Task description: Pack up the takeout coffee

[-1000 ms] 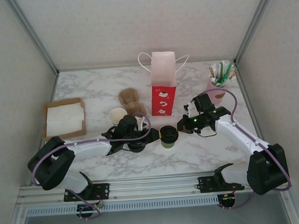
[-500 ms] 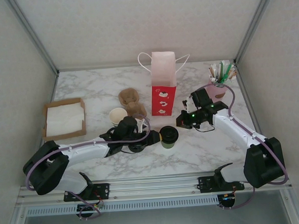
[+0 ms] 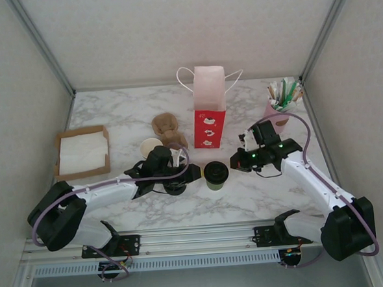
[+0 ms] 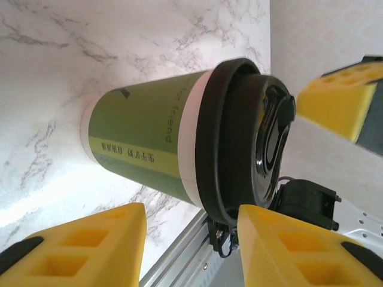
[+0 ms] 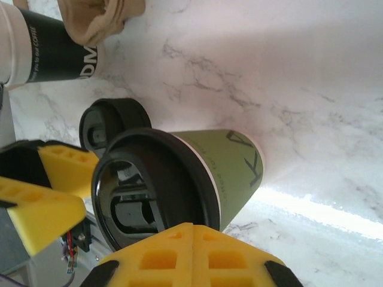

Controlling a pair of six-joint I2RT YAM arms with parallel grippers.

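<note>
The takeout coffee (image 3: 215, 174) stands upright on the marble table, an olive-green paper cup with a black lid (image 4: 251, 137). My left gripper (image 3: 196, 174) sits just left of it, open. In the left wrist view its yellow fingers (image 4: 90, 245) lie short of the cup wall (image 4: 143, 137), with one tip close under the lid rim. My right gripper (image 3: 234, 163) is shut just right of the cup. Its closed pads (image 5: 192, 251) lie against the lid's edge (image 5: 155, 185), and nothing is between them.
A red and pink paper bag (image 3: 209, 106) stands open behind the cup. A loose black lid (image 3: 176, 187) lies under my left wrist, with a lidless cup (image 3: 151, 148) and brown sleeves (image 3: 168, 128) behind. A napkin tray (image 3: 81, 153) is at the left and a pen cup (image 3: 281, 102) at the back right.
My left gripper has edged left, away from the cup, and its jaws widened and then narrowed. My right gripper swung back a little and returned beside the cup. The cup has not moved.
</note>
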